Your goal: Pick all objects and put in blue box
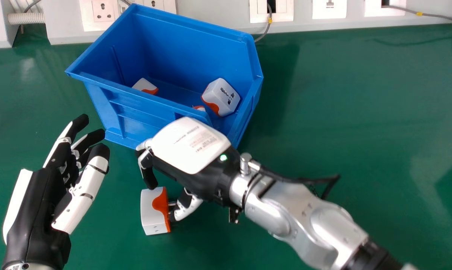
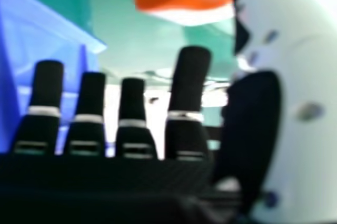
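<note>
A white and orange plug adapter [image 1: 151, 212] sits on the green tabletop [image 1: 342, 112], in front of the blue box and between the robot's two hands, its metal pins facing the right hand's thumb. The right hand [image 1: 190, 146] is over it, palm down, its fingers bent downward and apart from one another, with the thumb set off to the side; they are not clamped around the adapter, though whether any fingertip touches it cannot be told. The silver right forearm [image 1: 297, 221] slants in from the lower right, a black cable [image 1: 301, 180] looping at the wrist. At the left, the left hand [image 1: 42, 202] is held with loosely bent, parted fingers. Beyond the hands, the blue box [image 1: 139, 127] stands at an angle, open at the top. Inside are a white adapter with socket holes [image 1: 222, 96] near its right wall, another white and orange piece [image 1: 145, 85] farther left, and a third piece [image 1: 199, 108] mostly hidden by the front rim. The tabletop is smooth, with pale reflections and a shadow beside the box. Along its back edge runs pale trunking [image 1: 218, 17] with wall sockets [image 1: 104, 10], grey cables [image 1: 436, 15] and, far left, a ribbed hose [image 1: 27, 18].
</note>
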